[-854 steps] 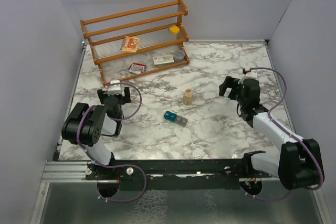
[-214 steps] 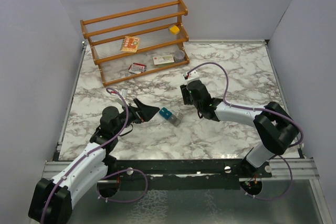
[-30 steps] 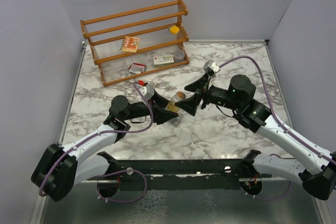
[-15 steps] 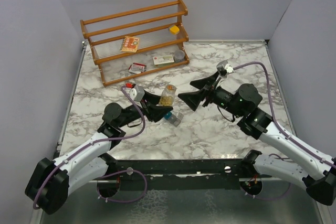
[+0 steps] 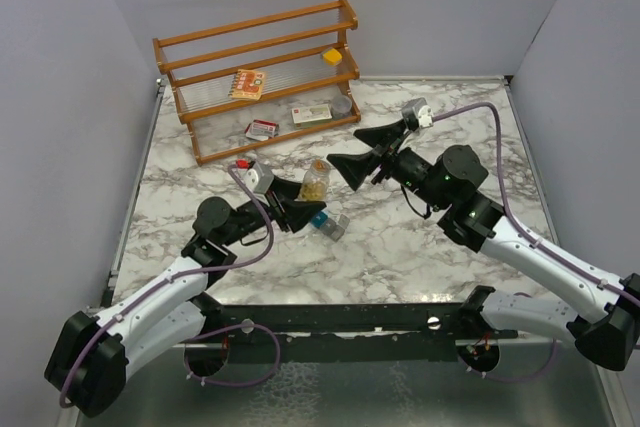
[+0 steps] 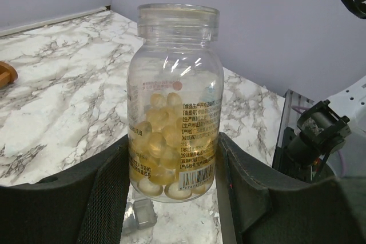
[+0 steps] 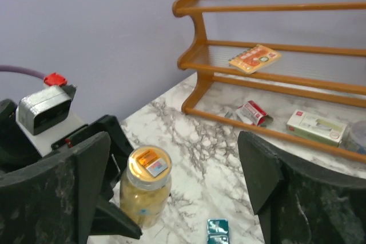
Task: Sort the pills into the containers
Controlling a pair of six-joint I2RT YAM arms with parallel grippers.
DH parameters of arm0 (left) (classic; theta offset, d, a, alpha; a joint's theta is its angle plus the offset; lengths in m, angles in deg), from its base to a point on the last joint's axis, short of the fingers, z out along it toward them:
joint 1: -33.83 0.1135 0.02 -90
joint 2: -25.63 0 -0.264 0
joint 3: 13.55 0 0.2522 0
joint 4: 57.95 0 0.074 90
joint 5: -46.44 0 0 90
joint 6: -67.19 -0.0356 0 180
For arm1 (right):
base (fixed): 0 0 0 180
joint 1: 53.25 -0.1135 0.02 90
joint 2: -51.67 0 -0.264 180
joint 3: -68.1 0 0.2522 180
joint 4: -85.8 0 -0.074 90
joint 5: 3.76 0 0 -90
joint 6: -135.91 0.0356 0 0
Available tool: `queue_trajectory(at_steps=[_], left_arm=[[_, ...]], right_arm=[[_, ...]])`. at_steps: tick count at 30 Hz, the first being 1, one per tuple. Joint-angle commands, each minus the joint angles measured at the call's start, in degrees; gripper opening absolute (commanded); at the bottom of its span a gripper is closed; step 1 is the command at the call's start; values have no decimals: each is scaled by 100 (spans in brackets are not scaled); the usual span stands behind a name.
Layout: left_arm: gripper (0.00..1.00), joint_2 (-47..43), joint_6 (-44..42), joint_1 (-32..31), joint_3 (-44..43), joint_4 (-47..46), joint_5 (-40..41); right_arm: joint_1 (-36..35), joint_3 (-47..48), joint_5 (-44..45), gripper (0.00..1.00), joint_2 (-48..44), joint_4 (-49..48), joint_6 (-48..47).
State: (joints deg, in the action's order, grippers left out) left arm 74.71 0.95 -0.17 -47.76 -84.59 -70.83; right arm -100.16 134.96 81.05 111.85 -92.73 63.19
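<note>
My left gripper (image 5: 304, 203) is shut on a clear pill bottle (image 5: 314, 183) full of yellow capsules and holds it upright above the table. In the left wrist view the bottle (image 6: 174, 101) sits between both pads (image 6: 108, 192). My right gripper (image 5: 358, 155) is open and empty, just right of the bottle and a little higher. Its view looks down on the bottle's top (image 7: 146, 190). The containers (image 5: 331, 224), a short teal and grey strip, lie on the marble just below the bottle. The teal one (image 7: 217, 231) shows in the right wrist view, and a grey one (image 6: 140, 216) in the left wrist view.
A wooden rack (image 5: 262, 77) stands at the back left with flat printed packets (image 5: 246, 83) and a yellow item (image 5: 332, 56) on it. A red-white packet (image 5: 262, 129) and a pale box (image 5: 311, 114) lie at its foot. Purple walls close in the table.
The left gripper has drawn the bottle left and stood it upright. The right gripper, close against the bottle a second ago, has come away from it and now sits higher, open.
</note>
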Motion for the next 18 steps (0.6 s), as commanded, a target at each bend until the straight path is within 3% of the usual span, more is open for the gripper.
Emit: queue_trajectory(at_steps=[1,4,9,13,18], left_arm=[[0,-354,-127,-10,45,162,82],[0,-491,-151,-10,84,188,81],[0,-478,-249,-10,20,184,3],[0,-322,-377,-10,-37,161,-137],[0,-186,-434,-11,-98,-95,-459]], right_arm=[[-15,277,497,100,-37,-499,-312],[-17,242,479,98,53,-571,-292],[-15,402,39,89,373,87,-176],[-15,-138,-768,91,176,-570,103],[-15,-284,-1259,91,108,-667,378]])
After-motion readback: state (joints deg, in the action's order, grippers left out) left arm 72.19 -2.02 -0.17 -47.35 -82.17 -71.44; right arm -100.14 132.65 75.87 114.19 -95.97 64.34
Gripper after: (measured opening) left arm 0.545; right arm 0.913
